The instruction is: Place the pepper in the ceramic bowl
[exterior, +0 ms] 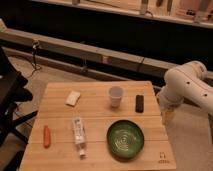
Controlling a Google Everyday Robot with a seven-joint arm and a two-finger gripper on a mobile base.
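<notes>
A small orange-red pepper (46, 136) lies on the left side of the wooden table (95, 115), near its left edge. A dark green ceramic bowl (125, 139) stands upright at the front right of the table and looks empty. My white arm (187, 87) reaches in from the right. Its gripper (167, 117) hangs pointing down at the table's right edge, to the right of and behind the bowl and far from the pepper. It holds nothing that I can see.
A clear plastic bottle (78, 136) lies on its side between the pepper and the bowl. A pale cup (115, 96) and a small black object (139, 103) stand behind the bowl. A white packet (73, 98) lies at the back left. A dark chair (9, 95) stands left of the table.
</notes>
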